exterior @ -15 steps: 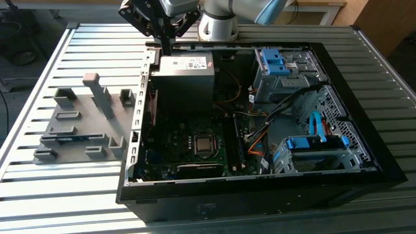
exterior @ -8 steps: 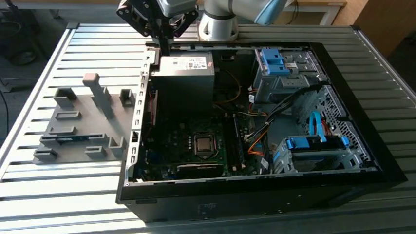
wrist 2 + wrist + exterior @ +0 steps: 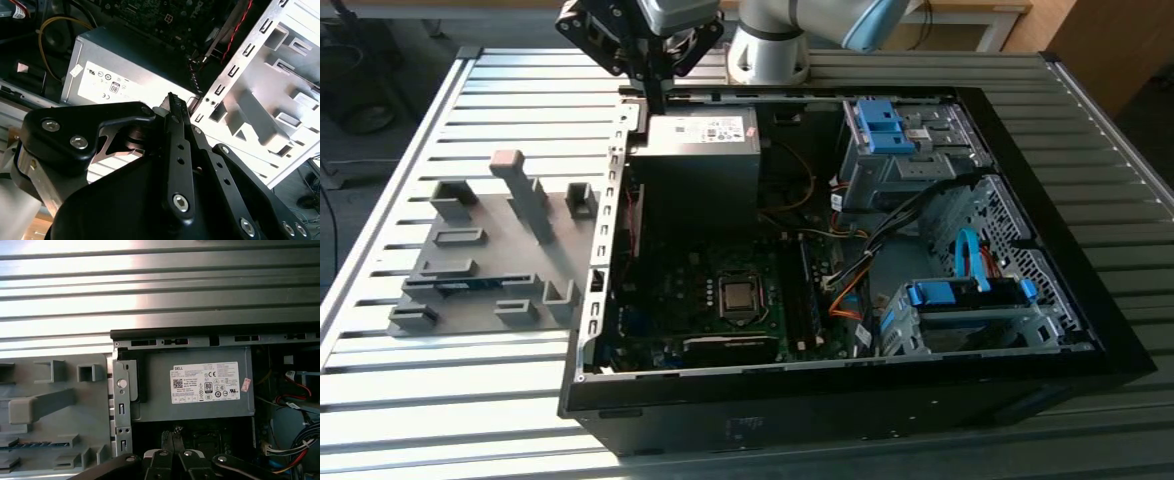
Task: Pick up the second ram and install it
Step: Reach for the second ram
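From my station I judge this job barely begun. The second ram (image 3: 467,284) lies on edge in a slot of the grey fixture (image 3: 520,215) on the slatted worktop (image 3: 480,400), towards the exterior view's left of the open computer case (image 3: 787,366), and it has not been lifted. In the first wrist view I see it as a thin blue-and-dark strip (image 3: 27,444) bedded between the fixture's blocks. The claw (image 3: 654,100) hangs at the far end of the case, over the edge where the side wall meets the power supply (image 3: 698,135), well apart from the strip. Its fingers are drawn together into one narrow blade with nothing between them, which both wrist views bear out: the tips (image 3: 172,100) meet just above the power supply's labelled face (image 3: 205,385). The memory slots (image 3: 803,300) sit beside the processor on the motherboard (image 3: 707,290); I cannot tell from here whether any of them is filled. As I read it, the whole of the work remains: reaching the strip, grasping it, carrying it into the case and seating it in a slot.
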Available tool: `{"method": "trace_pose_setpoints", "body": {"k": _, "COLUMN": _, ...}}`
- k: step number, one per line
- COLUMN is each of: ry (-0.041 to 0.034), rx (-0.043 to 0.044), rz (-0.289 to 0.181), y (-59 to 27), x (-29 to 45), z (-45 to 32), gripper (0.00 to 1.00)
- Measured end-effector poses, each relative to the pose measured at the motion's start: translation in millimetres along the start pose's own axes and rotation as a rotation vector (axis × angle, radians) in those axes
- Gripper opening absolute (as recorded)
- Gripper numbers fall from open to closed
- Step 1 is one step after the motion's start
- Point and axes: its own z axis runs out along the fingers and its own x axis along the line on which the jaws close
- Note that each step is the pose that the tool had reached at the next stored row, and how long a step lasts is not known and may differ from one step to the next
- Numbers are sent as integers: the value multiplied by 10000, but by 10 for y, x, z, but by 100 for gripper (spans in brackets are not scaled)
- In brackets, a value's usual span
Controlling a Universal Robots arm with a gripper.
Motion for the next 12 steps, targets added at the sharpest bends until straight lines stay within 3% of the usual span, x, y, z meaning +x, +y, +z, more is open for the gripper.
{"method": "trace_pose_setpoints", "body": {"k": 12, "ry": 0, "rx": 0, "rz": 0, "y": -3, "x": 43, "z": 3, "gripper": 11}}
